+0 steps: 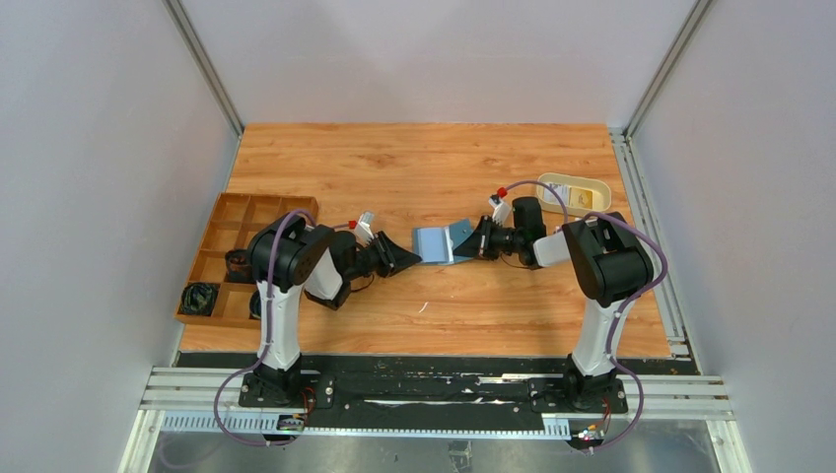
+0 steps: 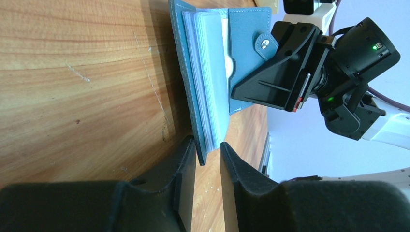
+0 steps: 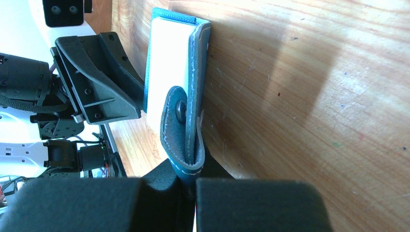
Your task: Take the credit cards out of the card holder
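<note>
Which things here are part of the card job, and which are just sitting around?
Job: card holder; right gripper shut on its flap; left gripper straddling its other edge; credit cards in the cream dish.
Lying about: wooden compartment tray; black items in it.

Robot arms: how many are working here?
2. The left arm reaches the blue card holder from the left; the right arm grips its opposite side. None seems hidden.

Wooden table (image 1: 424, 168), compartment tray (image 1: 266, 197) at left; cream dish (image 1: 552, 178) far right, blue card holder (image 1: 432, 244) centre
</note>
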Robot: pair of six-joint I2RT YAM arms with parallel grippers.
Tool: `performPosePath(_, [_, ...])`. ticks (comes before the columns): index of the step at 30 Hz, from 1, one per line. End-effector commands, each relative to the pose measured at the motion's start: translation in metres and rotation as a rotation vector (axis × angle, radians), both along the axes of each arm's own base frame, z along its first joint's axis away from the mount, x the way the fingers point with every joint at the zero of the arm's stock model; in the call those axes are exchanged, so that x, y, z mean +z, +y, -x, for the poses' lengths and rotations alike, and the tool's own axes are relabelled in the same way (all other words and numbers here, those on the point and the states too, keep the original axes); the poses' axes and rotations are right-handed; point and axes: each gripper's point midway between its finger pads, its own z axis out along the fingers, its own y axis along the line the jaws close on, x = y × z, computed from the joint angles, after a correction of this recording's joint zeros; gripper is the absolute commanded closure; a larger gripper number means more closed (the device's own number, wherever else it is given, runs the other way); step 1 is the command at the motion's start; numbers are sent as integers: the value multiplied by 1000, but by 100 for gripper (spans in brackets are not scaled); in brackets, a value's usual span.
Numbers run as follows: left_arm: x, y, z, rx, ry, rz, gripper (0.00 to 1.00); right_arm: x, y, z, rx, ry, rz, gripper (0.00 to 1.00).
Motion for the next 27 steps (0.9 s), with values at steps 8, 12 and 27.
performPosePath(8, [-14, 5, 4, -3, -10, -100, 80, -3, -10, 4, -9, -6, 8, 100])
performPosePath(12, [-18, 5, 4, -10, -1, -112, 100, -1, -14, 2, -19, -26, 54, 100])
performPosePath(27, [-8, -8, 1, -51, -39, -298, 100, 80, -39, -8, -188, -362, 584, 39])
